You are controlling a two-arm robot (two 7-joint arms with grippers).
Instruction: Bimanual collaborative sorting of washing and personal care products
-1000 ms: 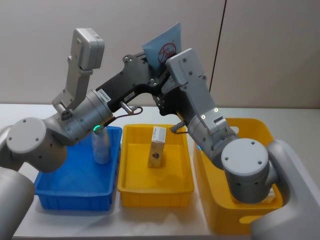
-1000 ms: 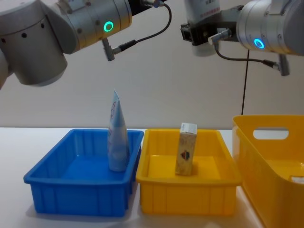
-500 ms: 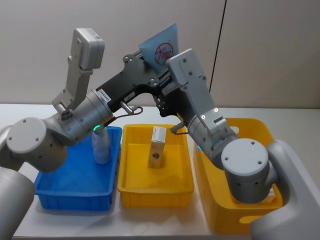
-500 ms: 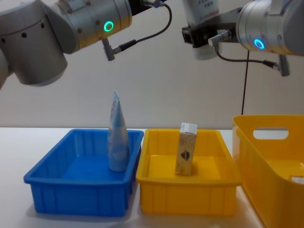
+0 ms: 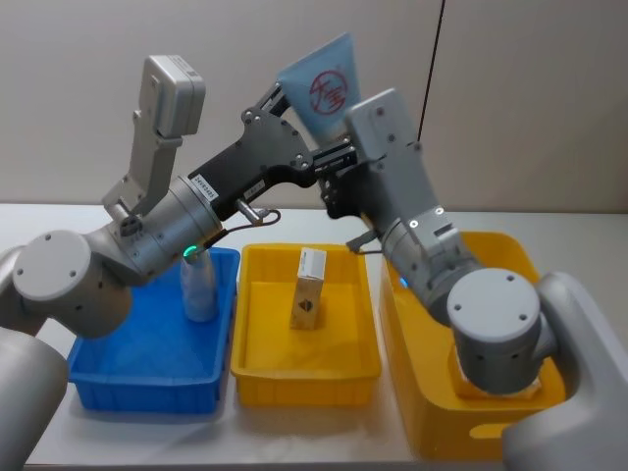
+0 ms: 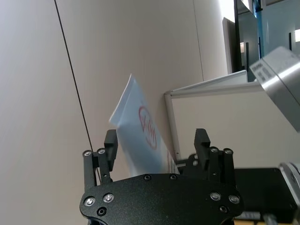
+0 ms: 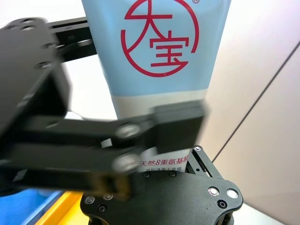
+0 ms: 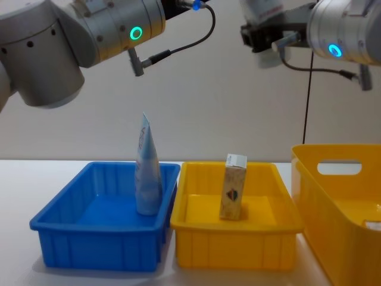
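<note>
A robot test room or lab — plain and unfurnished. A white tabletop [image 8: 18,179] stands against a bare beige wall panel [image 5: 530,98] with a dark vertical seam, and identical plastic sorting trays — one blue tray [image 8: 65,238], one yellow tray [image 8: 235,241] — sit in a tidy row beside a yellow bin [image 8: 345,214].

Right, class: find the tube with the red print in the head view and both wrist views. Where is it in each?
Head view: tube at top centre, above both arms.
Left wrist view: centre, inside the open left gripper.
Right wrist view: top centre, large.
Shared landmark: the black left gripper beside it.
</note>
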